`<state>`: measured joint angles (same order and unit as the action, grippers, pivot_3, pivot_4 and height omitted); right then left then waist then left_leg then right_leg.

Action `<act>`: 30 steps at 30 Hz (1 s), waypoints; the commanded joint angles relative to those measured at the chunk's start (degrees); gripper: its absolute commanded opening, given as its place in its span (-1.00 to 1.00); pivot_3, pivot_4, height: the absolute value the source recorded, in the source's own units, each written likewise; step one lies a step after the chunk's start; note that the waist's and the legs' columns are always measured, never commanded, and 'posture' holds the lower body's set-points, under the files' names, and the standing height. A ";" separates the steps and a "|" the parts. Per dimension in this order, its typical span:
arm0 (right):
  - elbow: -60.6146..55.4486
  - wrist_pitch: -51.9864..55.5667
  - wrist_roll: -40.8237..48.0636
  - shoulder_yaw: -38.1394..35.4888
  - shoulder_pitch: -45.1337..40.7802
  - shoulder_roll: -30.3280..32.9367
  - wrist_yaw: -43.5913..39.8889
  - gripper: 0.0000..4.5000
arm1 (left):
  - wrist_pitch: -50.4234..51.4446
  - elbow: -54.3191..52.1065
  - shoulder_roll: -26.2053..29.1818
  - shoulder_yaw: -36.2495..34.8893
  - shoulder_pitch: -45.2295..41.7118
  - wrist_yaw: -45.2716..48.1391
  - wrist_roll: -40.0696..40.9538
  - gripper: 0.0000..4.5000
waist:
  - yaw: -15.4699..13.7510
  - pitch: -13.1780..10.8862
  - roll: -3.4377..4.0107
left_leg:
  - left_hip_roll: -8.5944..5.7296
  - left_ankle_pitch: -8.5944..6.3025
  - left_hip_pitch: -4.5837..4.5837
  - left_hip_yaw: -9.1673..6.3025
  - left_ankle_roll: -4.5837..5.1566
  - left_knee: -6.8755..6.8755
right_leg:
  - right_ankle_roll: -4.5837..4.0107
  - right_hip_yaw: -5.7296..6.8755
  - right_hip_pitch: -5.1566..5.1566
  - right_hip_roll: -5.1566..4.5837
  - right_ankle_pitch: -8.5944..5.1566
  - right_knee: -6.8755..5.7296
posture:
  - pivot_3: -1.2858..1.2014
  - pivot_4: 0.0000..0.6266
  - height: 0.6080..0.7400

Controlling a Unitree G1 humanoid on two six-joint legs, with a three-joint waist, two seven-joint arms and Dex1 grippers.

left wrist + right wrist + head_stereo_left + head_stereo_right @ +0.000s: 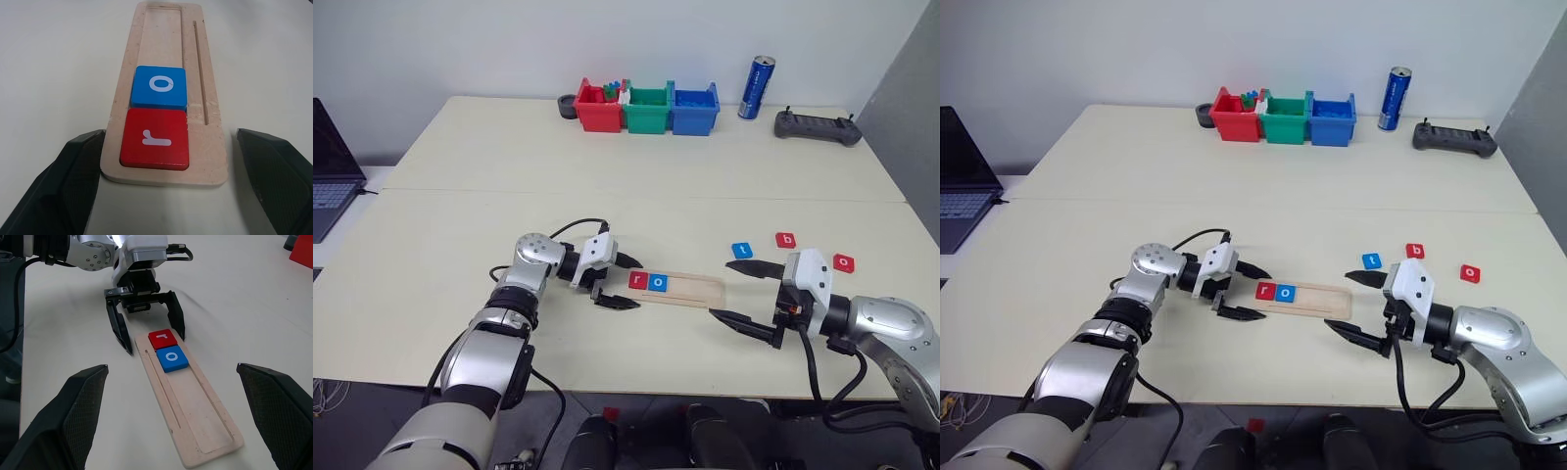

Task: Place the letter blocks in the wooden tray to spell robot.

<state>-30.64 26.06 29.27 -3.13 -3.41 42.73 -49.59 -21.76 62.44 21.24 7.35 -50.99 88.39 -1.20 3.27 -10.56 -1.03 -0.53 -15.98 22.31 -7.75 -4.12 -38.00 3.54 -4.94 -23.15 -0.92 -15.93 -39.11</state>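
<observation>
Bench: wooden tray holds "r", "o".
Loose: "t", "b", "o". Left pincer and right pincer both gape, empty.

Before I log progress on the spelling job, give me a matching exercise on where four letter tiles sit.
Things:
1. red square "r" tile
2. blue square "o" tile
3. blue square "t" tile
4. red square "b" tile

Places:
A. tray, second slot
B. table, next to the "t"
C. tray, end slot
D. table, nearest the pale wooden tray

Pairs: 1-C, 2-A, 3-D, 4-B
</observation>
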 commanded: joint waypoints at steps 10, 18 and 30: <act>-2.31 0.05 0.56 -1.77 1.01 0.08 0.75 1.00 | -1.19 3.95 0.00 2.15 -2.96 -0.44 -2.40 0.82 | 0.00 0.01 -0.01 | -0.01 0.00 0.00 0.00 0.00 -0.02 | 0.00 -0.01 0.01 0.00 0.00 -0.02 | 0.03 -0.52 1.00; -2.72 0.30 0.83 -2.08 1.18 0.21 1.34 1.00 | -0.33 3.63 -0.37 1.86 -3.16 0.64 -1.92 0.50 | 0.00 0.01 -0.01 | 0.00 0.00 -0.01 0.00 0.00 -0.03 | 0.00 -0.01 0.01 0.00 0.00 -0.02 | 0.03 -0.52 1.00; 0.34 -1.38 0.19 -6.78 4.68 1.93 -0.33 1.00 | 1.60 -0.27 -3.81 1.75 -2.59 -2.31 -0.97 0.50 | -0.17 0.01 -0.01 | -0.04 0.00 0.02 0.00 0.00 -0.05 | 0.00 0.00 0.02 -0.04 0.00 -0.01 | 0.03 -0.52 1.00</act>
<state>-30.55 26.33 29.33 -7.56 0.73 44.00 -48.97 -20.22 64.32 17.71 8.75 -53.71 86.28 -2.52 3.10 -10.56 -1.05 -0.56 -15.98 22.33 -7.76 -4.11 -38.05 3.54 -4.94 -23.13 -0.95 -15.93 -39.12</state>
